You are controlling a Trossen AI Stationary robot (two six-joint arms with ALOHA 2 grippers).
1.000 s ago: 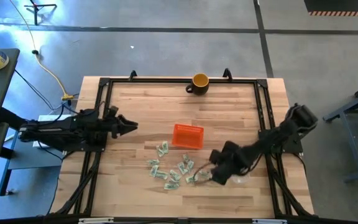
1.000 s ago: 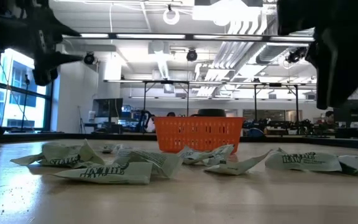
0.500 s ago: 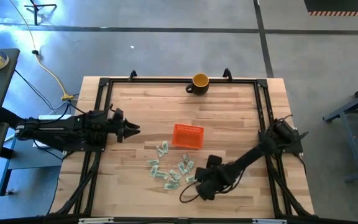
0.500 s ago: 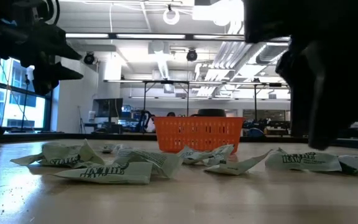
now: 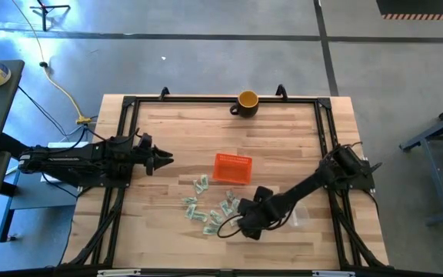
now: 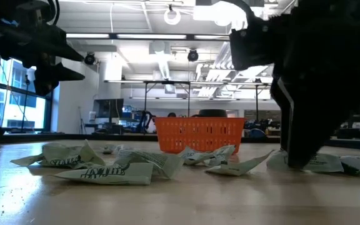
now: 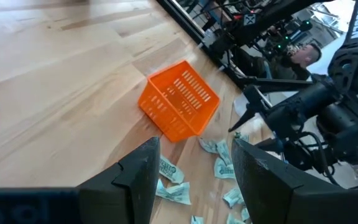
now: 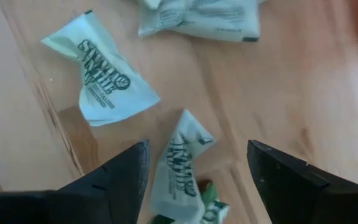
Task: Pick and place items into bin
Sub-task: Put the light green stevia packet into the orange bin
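Several pale green and white wrapped items (image 5: 208,209) lie flat on the wood between the near edge and the orange bin (image 5: 232,168), which stands on its base. My right gripper (image 5: 252,211) is low at the right end of the scatter, open. In the right wrist view its fingers (image 8: 114,183) stand either side of one item (image 8: 180,163), with others (image 8: 104,78) beyond. My left gripper (image 5: 164,159) hovers open left of the bin (image 7: 179,109). In the low view the right gripper (image 6: 295,156) reaches down to table height beside an item (image 6: 320,162).
A yellow mug (image 5: 247,101) stands at the far edge, well away from the bin. A faint clear plastic thing (image 5: 299,218) lies under the right arm. Black frame rails (image 5: 325,146) run along the table's sides. Bare wood lies between the bin and the mug.
My right gripper has swung toward the table's left and near edge, then come in over the right end of the scattered items, and has sunk to table height. The items and the bin have not moved.
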